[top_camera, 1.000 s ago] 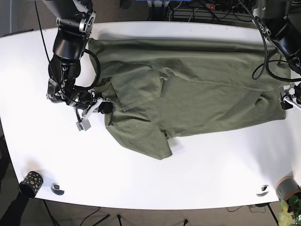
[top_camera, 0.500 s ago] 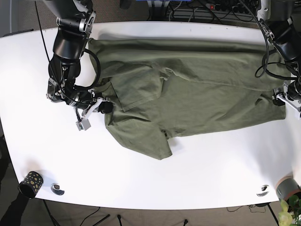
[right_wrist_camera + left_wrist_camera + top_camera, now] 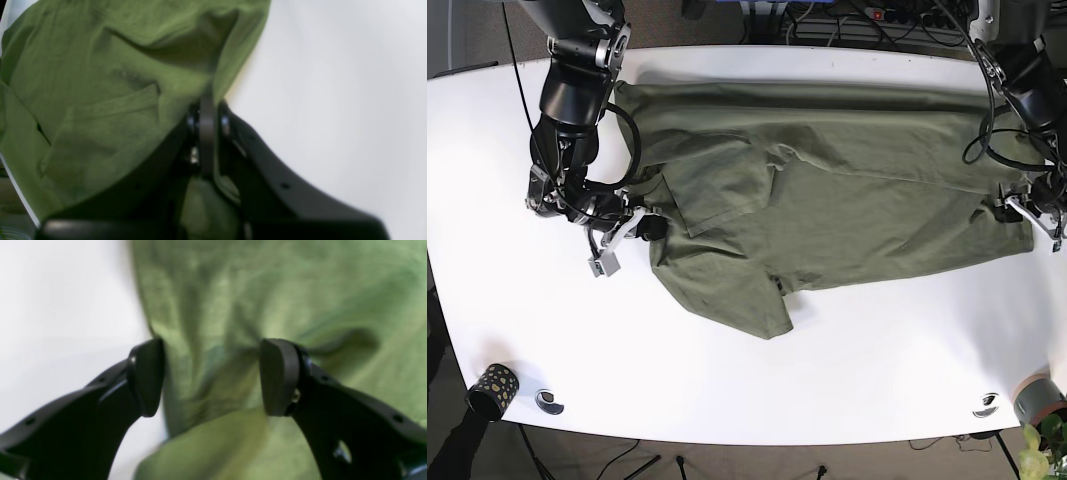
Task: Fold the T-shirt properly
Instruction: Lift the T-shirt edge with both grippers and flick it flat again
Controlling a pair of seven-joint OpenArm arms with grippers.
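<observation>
Shirt: green T-shirt (image 3: 827, 190) lies crumpled on the white table (image 3: 757, 390), long axis left to right | Edges: far edge near the table's back rim, bare room in front | Left tool (image 3: 211, 376): spread, straddling the right hem | Right tool (image 3: 206, 133): pressed together, pinching the left edge

The T-shirt (image 3: 827, 190) was soft olive cloth, matt, with a fine woven grain and loose creases. Under it the tabletop (image 3: 757, 380) looked smooth and white, with a faint sheen. The left gripper (image 3: 213, 376) had smooth black pads, probably matt plastic or rubber; the blur hid more. The right gripper (image 3: 206, 133) looked like dull black plastic
</observation>
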